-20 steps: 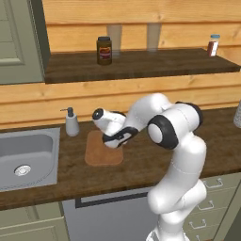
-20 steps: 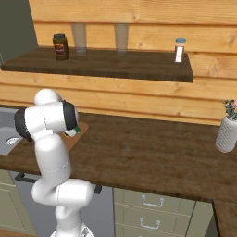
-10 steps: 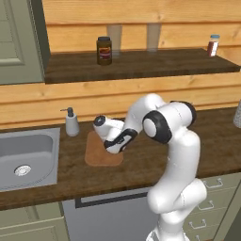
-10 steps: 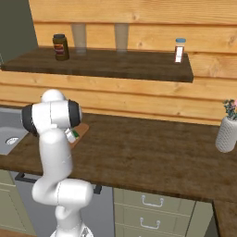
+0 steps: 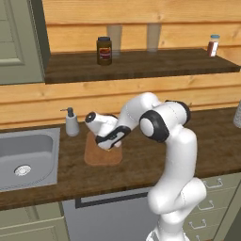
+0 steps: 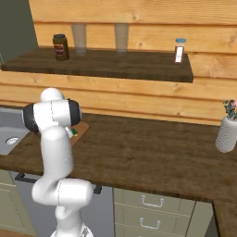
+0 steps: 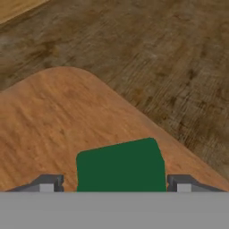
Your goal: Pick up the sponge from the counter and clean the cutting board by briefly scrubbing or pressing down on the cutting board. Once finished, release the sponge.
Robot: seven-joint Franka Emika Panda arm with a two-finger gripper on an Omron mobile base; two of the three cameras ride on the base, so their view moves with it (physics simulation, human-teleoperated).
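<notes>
The green-topped sponge (image 7: 120, 165) sits between my two fingertips, low over the right side of the cutting board (image 7: 53, 120). My gripper (image 7: 114, 184) is shut on the sponge. The left base view has the gripper (image 5: 109, 145) pointing down over the light-brown board (image 5: 101, 156), which lies on the dark wood counter (image 5: 141, 162) just right of the sink; the hand hides the sponge there. From the right base view, a bit of green sponge (image 6: 74, 132) peeks out beside the arm over the board's edge (image 6: 82, 129).
A soap dispenser (image 5: 71, 123) stands behind the board's left corner, beside the steel sink (image 5: 23, 155). A dark jar (image 5: 104, 50) and a small bottle (image 5: 213, 45) sit on the upper shelf. A vase (image 6: 227, 134) stands far right on the counter (image 6: 148, 148).
The hand has swung a little left and lower over the cutting board, carrying the sponge with it. The base and the board have stayed put.
</notes>
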